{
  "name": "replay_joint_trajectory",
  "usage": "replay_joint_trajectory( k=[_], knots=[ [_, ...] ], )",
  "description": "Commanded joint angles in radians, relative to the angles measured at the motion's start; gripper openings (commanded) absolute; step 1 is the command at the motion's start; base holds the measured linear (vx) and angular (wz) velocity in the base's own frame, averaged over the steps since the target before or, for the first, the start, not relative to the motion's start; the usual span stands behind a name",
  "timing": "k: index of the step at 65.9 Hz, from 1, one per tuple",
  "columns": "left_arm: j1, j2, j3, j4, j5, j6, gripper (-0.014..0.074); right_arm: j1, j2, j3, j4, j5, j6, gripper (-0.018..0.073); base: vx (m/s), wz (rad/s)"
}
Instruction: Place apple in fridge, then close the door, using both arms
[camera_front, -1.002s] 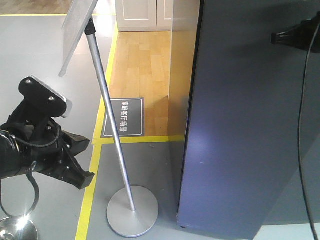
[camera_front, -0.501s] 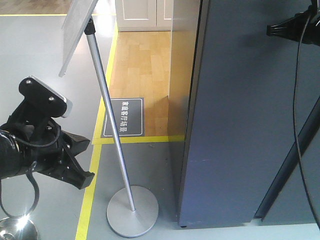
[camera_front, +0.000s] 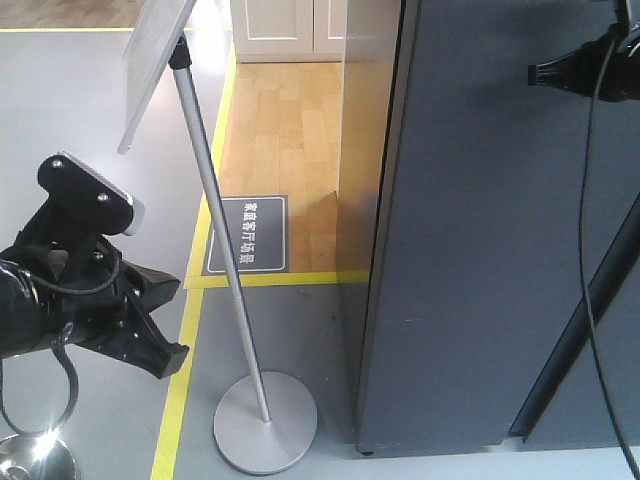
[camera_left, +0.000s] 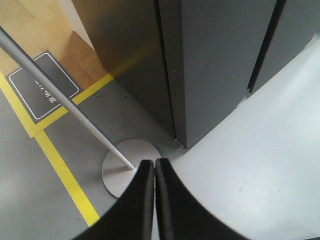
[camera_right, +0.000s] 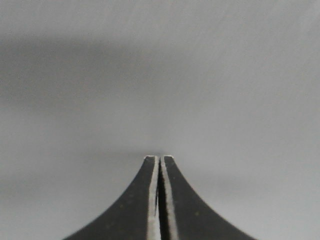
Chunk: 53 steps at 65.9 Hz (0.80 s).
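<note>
The fridge's door (camera_front: 480, 230) has hardly moved since a second ago, its lower edge already squarer, as the right gripper (camera_front: 535, 73) presses further left across its face.

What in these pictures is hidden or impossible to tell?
- Apple: in no view; whether it sits inside the fridge cannot be told, since the dark outer panels hide the interior.
- Door: fully shut or not is unclear; only outside surfaces show.
- Right gripper: its wrist view shows only a blurred grey surface, so contact is uncertain.
- Left gripper: its arm is cut off by the front view's left edge.
</note>
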<state>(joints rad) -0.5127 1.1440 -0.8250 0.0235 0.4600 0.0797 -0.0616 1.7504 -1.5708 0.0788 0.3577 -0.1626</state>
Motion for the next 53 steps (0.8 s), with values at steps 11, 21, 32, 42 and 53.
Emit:
replay_joint_trajectory(
  k=[11, 21, 32, 42, 53],
  knots=[
    [0.004, -0.023, -0.028, 0.001, -0.056, -0.011, -0.0006, 0.003, -0.168, 0.089, 0.013, 0.145, -0.023, -0.0003, 0.00, 0.00],
    [0.004, -0.023, -0.028, 0.001, -0.057, -0.011, -0.0006, 0.051, -0.292, 0.258, 0.008, 0.154, -0.030, -0.0003, 0.00, 0.00],
    [0.004, -0.023, -0.028, 0.001, -0.057, -0.011, -0.0006, 0.138, -0.449, 0.454, 0.004, 0.156, -0.016, -0.0003, 0.00, 0.00],
    [0.004, -0.023, -0.028, 0.001, -0.057, -0.011, -0.0006, 0.185, -0.595, 0.598, -0.024, 0.216, 0.035, -0.0003, 0.00, 0.00],
    [0.004, -0.023, -0.028, 0.001, -0.056, -0.011, -0.0006, 0.187, -0.749, 0.690, -0.101, 0.405, 0.109, -0.0003, 0.00, 0.00]
  ],
)
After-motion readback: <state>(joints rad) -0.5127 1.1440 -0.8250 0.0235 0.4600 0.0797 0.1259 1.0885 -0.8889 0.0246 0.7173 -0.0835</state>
